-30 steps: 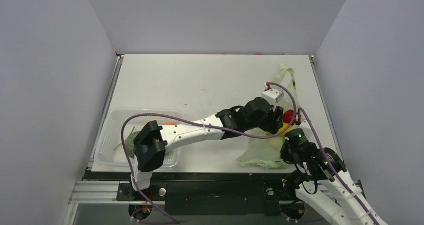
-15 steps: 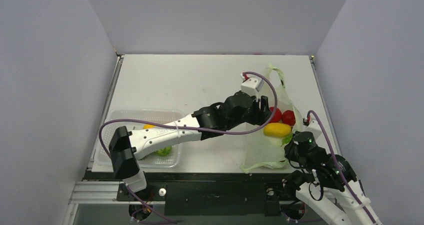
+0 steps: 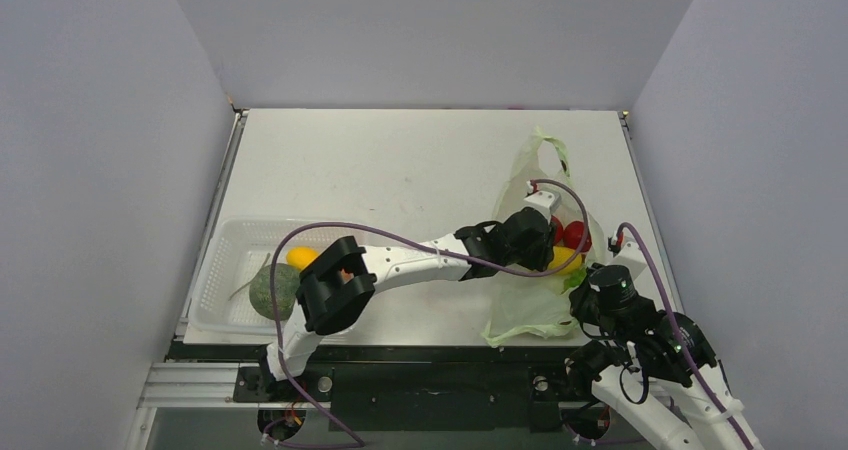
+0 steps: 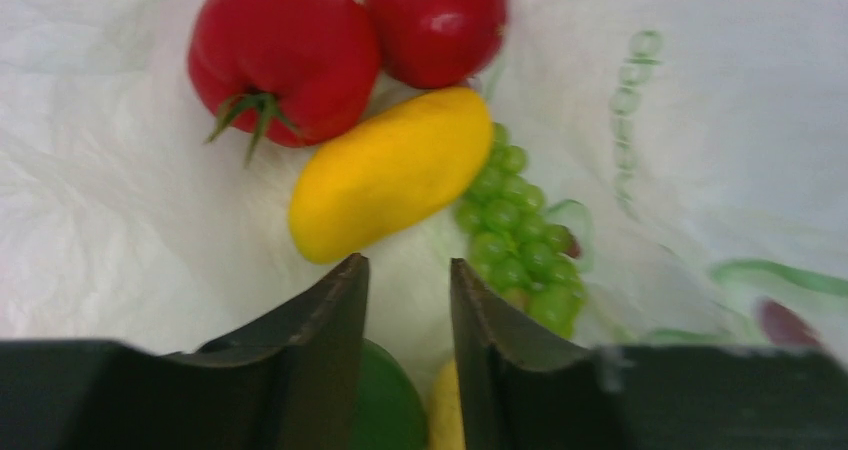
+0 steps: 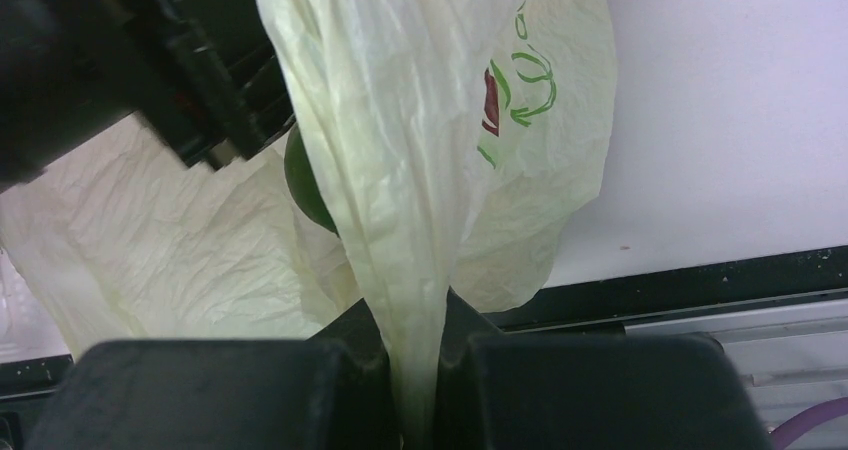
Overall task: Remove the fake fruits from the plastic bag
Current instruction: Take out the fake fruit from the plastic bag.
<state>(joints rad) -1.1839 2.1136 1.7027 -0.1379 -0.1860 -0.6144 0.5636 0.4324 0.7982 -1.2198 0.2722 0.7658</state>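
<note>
The pale yellow-green plastic bag [image 3: 530,300] lies at the table's right side, mouth held open. Inside it I see two red tomatoes [image 4: 283,55], a yellow mango [image 4: 390,173], a bunch of green grapes [image 4: 520,235], and below the fingers a green fruit [image 4: 385,410] and a yellow one [image 4: 447,415]. My left gripper [image 4: 408,270] is open and empty inside the bag, just short of the mango. My right gripper [image 5: 415,345] is shut on a fold of the bag [image 5: 400,170] near the front edge. A green fruit [image 5: 305,175] shows behind that fold.
A clear white latticed basket [image 3: 225,260] stands at the left with a yellow fruit [image 3: 301,257] and a large green-grey fruit [image 3: 273,290] in it. The left arm [image 3: 400,262] spans the table's middle. The black front edge [image 5: 700,285] runs close to the right gripper.
</note>
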